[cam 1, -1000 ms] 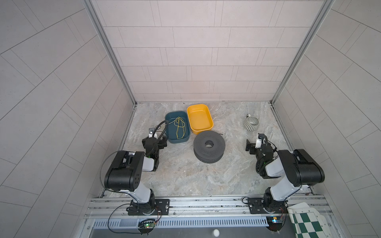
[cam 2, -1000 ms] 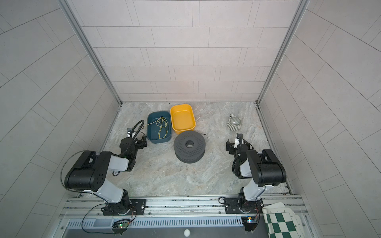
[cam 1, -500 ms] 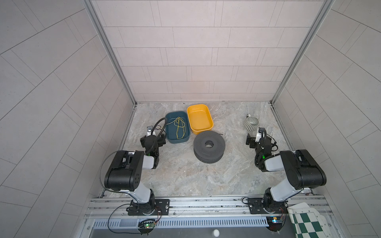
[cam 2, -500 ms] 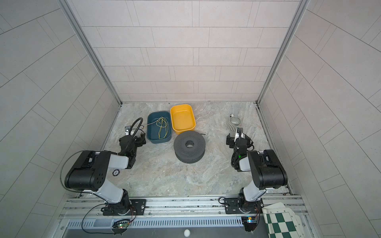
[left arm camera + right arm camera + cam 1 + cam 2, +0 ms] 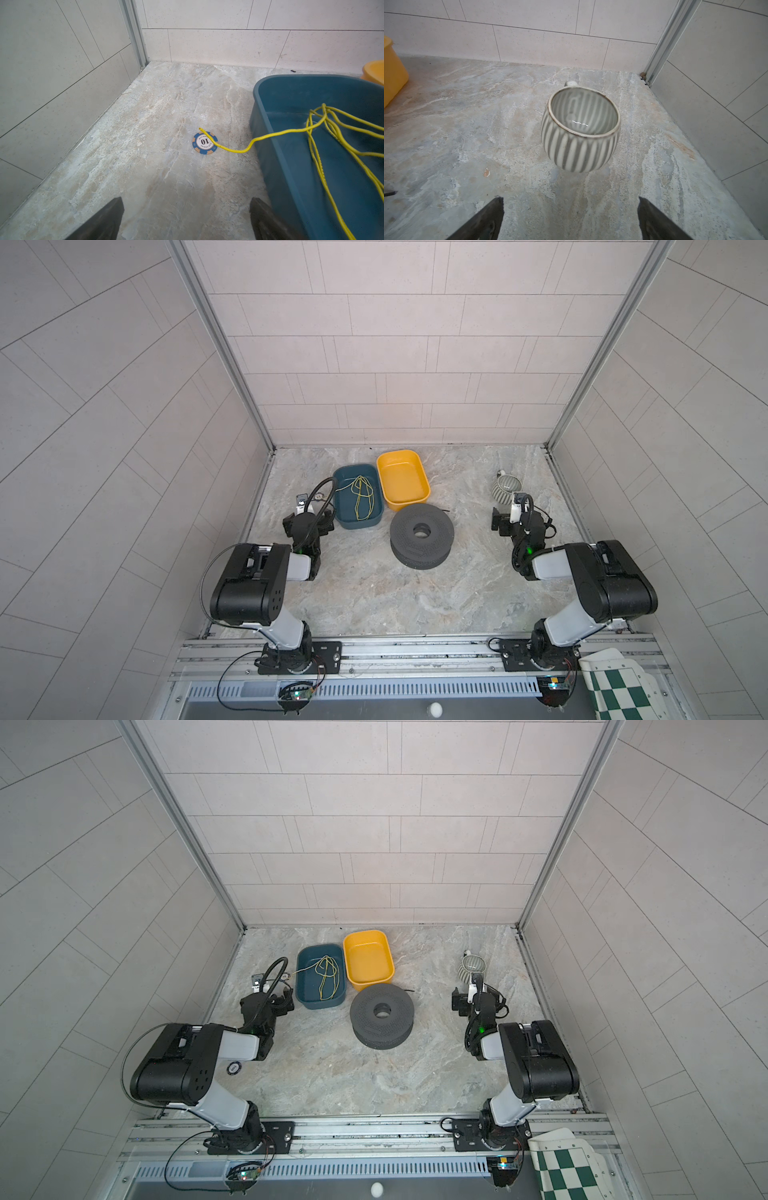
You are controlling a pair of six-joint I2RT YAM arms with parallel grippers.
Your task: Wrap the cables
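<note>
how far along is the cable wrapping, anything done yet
Done: nothing visible. The grey spool lies flat with only a short black end showing beside it; whether it is wound cable I cannot tell. In hand: nothing; left gripper and right gripper are open and empty, facing a poker chip and a striped mug. Left: apparently the whole wrapping.

Grey marbled desk [image 5: 374, 593], bearing teal tub [image 5: 359, 524], yellow tub [image 5: 409, 502] just beside it, dark perforated spool [image 5: 405, 531], striped mug [image 5: 503, 489], poker chip [image 5: 205, 143].
</note>
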